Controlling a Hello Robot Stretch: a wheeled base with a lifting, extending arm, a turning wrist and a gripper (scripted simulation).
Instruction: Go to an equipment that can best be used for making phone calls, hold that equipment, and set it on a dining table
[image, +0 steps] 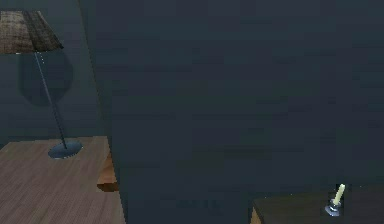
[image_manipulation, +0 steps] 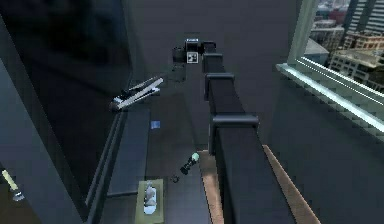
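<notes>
From the arm side view I see the arm (image_manipulation: 232, 140) running along the right of a long dark surface (image_manipulation: 130, 160). I cannot tell the state of the jaws at its far end, nor if they hold something. On the surface lie a white thing (image_manipulation: 137, 93) far, a blue thing (image_manipulation: 155, 125) and a pale thing (image_manipulation: 150, 197) near. Which one is the phone I cannot tell.

Readable text: none was legible.
White squares (image_manipulation: 213, 60) at the arm's (image_manipulation: 235, 150) far end: bore black marks, no letters.
</notes>
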